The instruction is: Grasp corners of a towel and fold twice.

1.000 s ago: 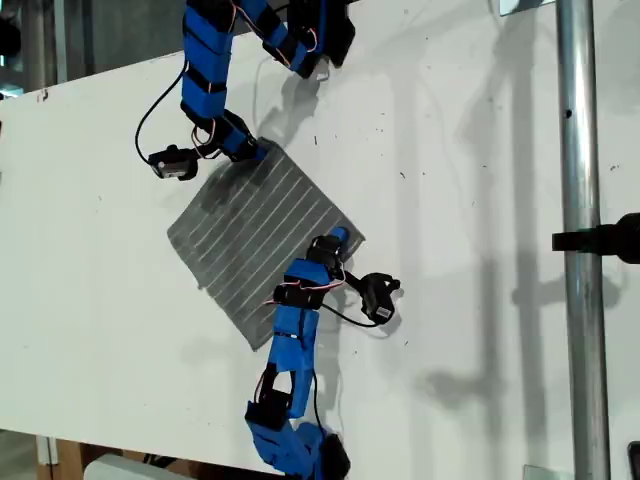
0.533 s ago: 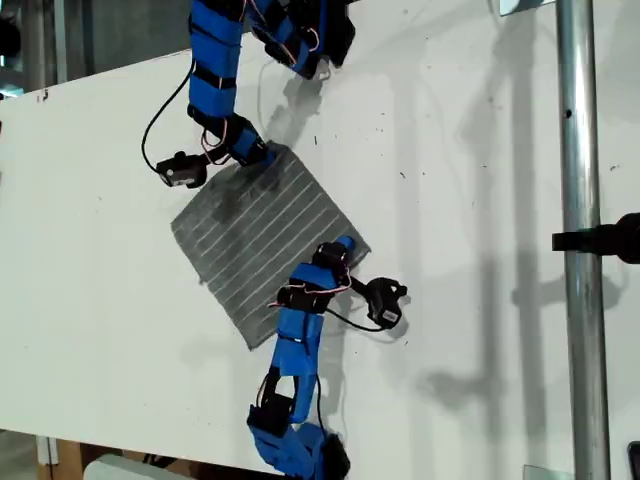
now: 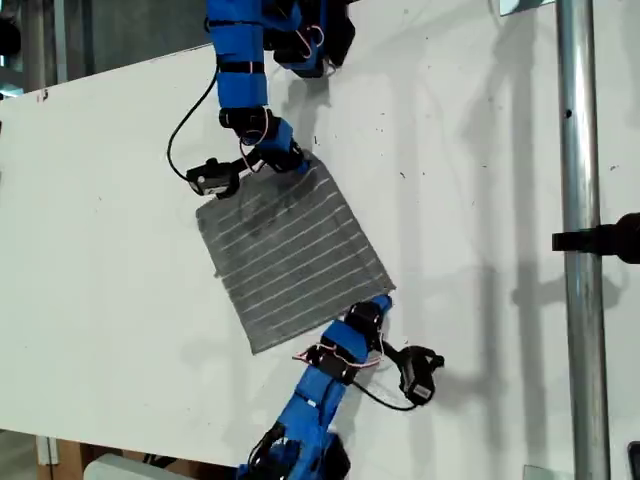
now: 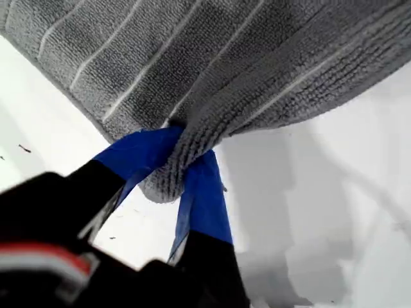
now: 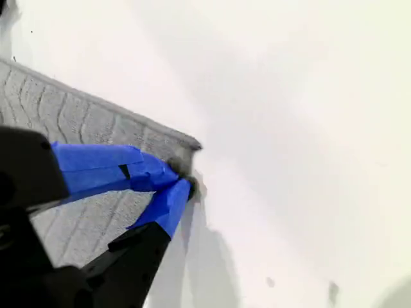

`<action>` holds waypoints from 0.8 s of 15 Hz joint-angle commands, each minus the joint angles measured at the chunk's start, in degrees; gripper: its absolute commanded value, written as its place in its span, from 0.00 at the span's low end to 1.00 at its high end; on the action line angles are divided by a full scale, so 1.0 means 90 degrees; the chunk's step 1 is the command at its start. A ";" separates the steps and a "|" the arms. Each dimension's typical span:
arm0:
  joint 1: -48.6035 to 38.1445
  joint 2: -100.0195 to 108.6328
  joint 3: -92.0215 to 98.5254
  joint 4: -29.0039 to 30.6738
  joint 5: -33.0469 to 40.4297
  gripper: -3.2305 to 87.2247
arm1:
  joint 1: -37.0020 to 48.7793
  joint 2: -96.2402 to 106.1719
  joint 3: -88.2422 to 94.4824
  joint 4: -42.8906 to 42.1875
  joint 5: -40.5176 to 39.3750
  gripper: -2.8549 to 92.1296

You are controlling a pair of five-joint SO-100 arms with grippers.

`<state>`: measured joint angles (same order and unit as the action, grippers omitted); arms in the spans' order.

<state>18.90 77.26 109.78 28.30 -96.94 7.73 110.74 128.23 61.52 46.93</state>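
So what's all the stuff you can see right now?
towel: one, dark grey with thin white stripes, middle of the table
table: one, white, under everything
pole: one, silver metal, exterior view's right
arms: two, blue, one entering from the exterior view's top, one from its bottom
my first end effector: blue, pinching a bunched towel corner
my second end effector: blue, closed on another towel corner
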 commanded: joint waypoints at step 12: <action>-0.1299 0.1924 -0.3057 0.4512 0.1943 0.03 | -0.0176 -0.1211 -0.0684 -0.0381 0.0225 0.03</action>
<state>10.90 90.88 89.56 65.57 -82.79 5.27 98.26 122.43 57.74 49.66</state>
